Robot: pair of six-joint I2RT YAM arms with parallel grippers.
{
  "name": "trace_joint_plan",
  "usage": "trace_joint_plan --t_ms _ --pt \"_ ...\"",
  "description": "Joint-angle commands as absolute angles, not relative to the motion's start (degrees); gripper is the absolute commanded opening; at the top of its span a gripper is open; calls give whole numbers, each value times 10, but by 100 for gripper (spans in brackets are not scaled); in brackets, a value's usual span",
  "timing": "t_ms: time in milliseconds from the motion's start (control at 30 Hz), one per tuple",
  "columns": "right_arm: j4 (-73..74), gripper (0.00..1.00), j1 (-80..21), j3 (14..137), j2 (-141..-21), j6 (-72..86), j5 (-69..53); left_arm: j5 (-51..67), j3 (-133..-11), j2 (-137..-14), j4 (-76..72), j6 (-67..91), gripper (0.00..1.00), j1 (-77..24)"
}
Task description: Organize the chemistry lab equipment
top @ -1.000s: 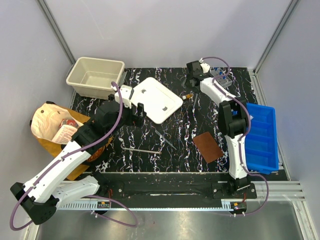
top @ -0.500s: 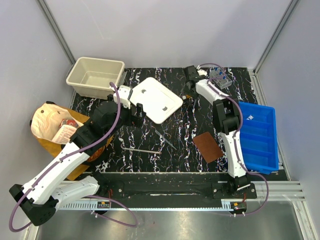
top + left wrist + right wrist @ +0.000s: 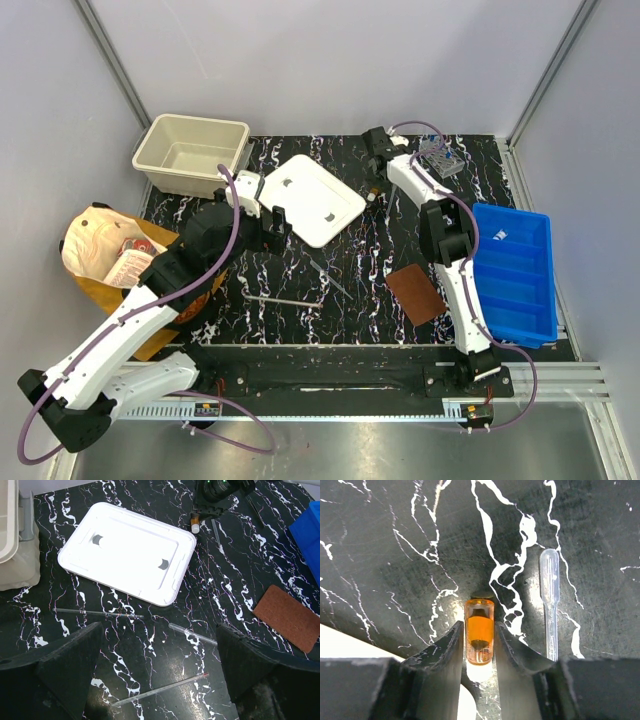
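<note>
A small orange vial (image 3: pixel 479 630) lies on the black marbled table (image 3: pixel 395 555), and my right gripper (image 3: pixel 479 626) has its fingers closing in on both of its sides. In the left wrist view the vial (image 3: pixel 194 522) lies just off the white lid's corner, under the right gripper (image 3: pixel 205 510). A clear pipette (image 3: pixel 549 605) lies just right of the vial. My left gripper (image 3: pixel 159 630) hangs wide open above a red-tipped glass stick (image 3: pixel 160 690), a pipette (image 3: pixel 192 634) and a thin glass rod (image 3: pixel 97 613). A clear tube rack (image 3: pixel 440 160) stands at the back right.
A white lid (image 3: pixel 315 198) lies at the middle back and a beige bin (image 3: pixel 190 152) at the back left. A blue divided tray (image 3: pixel 520 275) stands at the right, with a brown pad (image 3: pixel 415 293) beside it. The tan paper bag (image 3: pixel 100 250) is at the left edge.
The right arm has moved down to the vial, and its jaws have narrowed onto it. The left arm has hardly moved.
</note>
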State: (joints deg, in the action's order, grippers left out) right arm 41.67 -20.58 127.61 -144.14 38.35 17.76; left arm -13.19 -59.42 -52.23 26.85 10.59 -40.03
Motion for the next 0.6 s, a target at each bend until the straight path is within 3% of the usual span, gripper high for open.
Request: trace_joint_plan --t_ms 0,333,567 --pt "420 34 -212 1324 -1432 346 187 -128 -592 -516 237 110 99 -399" --pt "377 30 -213 1250 -1303 300 163 -126 -592 -524 237 106 99 -399" --pt "366 45 -212 1230 -1308 265 142 -127 -590 -526 237 106 99 -399"
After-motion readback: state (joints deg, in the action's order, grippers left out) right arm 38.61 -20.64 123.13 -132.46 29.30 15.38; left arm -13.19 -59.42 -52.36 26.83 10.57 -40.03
